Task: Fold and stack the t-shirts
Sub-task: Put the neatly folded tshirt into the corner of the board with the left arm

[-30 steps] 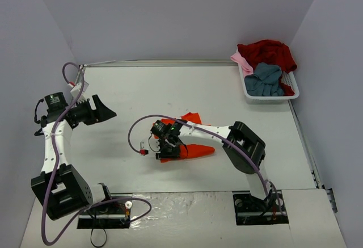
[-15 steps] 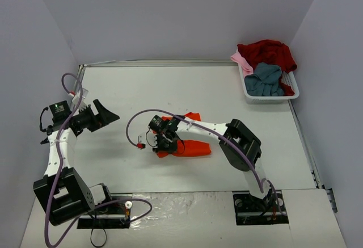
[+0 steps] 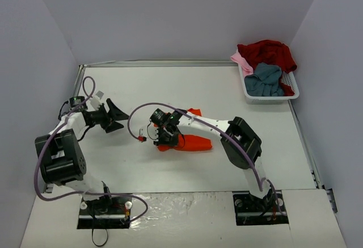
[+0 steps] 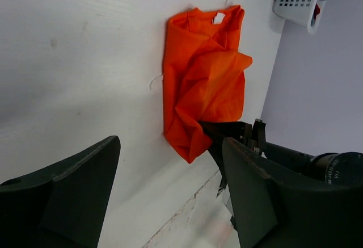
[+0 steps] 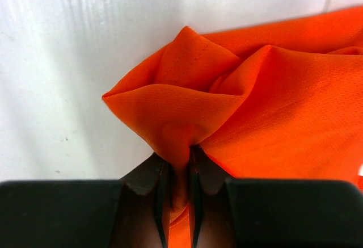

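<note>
Orange-red t-shirt (image 3: 193,143): soft thin cloth with a fine dotted weave. It lies crumpled in a long uneven shape near the middle of the table (image 3: 170,83), with deep folds along it. A small white label (image 4: 218,17) shows at the neck end.
Right claw (image 3: 165,140): its two black fingers are pressed narrow on a pinch of the orange-red t-shirt at the left end. The cloth comes out of the grip as a pointed, tent-like fold.
Left claw (image 3: 116,117): spread wide and holding nothing. The fingers are black, matt and wedge-shaped. It is over the bare table, left of the orange-red t-shirt and apart from it.
Table: white, flat and matt, with some faint grey marks.
Basket (image 3: 272,97): white plastic, rectangular, with perforated walls, at the far right corner of the table.
In the basket: dark red t-shirt (image 3: 269,52) heaped at the back, grey-blue t-shirt (image 3: 265,80) bunched in front of it, pale pink t-shirt (image 3: 242,62) hanging over the left rim.
</note>
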`<act>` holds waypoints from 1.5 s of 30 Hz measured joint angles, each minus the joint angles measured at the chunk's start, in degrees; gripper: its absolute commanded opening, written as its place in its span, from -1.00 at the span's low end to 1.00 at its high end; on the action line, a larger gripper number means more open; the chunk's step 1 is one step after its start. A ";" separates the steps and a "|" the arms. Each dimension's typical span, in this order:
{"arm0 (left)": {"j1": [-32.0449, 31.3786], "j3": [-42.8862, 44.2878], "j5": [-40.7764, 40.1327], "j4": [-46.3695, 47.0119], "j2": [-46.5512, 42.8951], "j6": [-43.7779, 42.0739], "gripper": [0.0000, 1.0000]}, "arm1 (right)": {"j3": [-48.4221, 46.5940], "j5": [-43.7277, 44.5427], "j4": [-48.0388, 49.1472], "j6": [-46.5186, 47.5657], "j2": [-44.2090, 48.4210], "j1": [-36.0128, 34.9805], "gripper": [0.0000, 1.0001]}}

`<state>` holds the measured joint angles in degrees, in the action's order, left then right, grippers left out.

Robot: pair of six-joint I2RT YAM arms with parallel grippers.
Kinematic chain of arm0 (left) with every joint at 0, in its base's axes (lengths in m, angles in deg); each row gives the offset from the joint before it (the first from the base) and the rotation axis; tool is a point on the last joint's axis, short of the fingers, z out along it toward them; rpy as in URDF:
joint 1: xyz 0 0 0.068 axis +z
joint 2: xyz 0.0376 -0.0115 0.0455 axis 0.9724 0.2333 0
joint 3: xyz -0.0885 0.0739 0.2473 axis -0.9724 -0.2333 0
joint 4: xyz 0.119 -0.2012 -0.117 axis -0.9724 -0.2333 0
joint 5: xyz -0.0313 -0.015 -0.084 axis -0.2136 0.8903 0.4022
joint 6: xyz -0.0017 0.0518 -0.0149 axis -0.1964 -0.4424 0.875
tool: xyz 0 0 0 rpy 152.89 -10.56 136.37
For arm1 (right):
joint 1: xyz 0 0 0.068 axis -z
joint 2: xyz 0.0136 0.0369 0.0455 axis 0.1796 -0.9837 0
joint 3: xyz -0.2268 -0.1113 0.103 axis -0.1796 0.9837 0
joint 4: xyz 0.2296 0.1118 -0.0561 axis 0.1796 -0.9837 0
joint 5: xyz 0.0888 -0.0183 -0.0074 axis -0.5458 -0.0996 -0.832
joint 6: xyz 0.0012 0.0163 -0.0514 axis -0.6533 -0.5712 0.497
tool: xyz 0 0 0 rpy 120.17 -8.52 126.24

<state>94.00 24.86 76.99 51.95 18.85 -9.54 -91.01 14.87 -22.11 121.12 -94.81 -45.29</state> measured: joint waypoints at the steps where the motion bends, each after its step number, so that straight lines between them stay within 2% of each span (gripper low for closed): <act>1: -1.11 0.46 0.48 0.20 1.42 0.35 0.43 | -0.85 0.24 -0.31 0.11 -0.17 0.17 -1.00; 8: -9.90 2.19 2.82 4.28 10.47 4.61 0.43 | -6.86 0.68 -1.62 0.24 -1.64 0.59 -1.00; 11: -13.88 2.19 2.93 9.05 13.42 8.66 0.55 | -8.37 0.63 -2.08 0.35 -2.84 0.59 -1.00; 20: -25.03 2.82 3.74 21.07 20.79 17.35 0.68 | -8.72 0.61 -3.15 0.79 -5.29 0.70 -1.00; 23: -25.53 2.95 4.57 21.94 21.07 17.75 0.76 | -8.72 0.59 -3.28 0.85 -5.29 1.09 -1.00; 29: -25.00 5.01 4.63 16.85 21.03 14.10 0.94 | -8.72 0.09 -3.41 0.85 -5.27 3.23 -1.00; 37: -21.18 4.50 1.20 11.17 17.64 9.22 0.89 | -8.72 -0.81 -3.74 1.97 -4.81 4.46 -1.00; 45: -21.35 4.15 -1.25 9.84 16.44 8.13 0.89 | -9.27 -0.79 -5.73 2.75 -4.48 4.57 -1.00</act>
<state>72.65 29.02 75.74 61.79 35.28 -1.41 -100.28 14.08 -27.84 123.87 -99.30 -40.72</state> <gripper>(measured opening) 0.945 0.087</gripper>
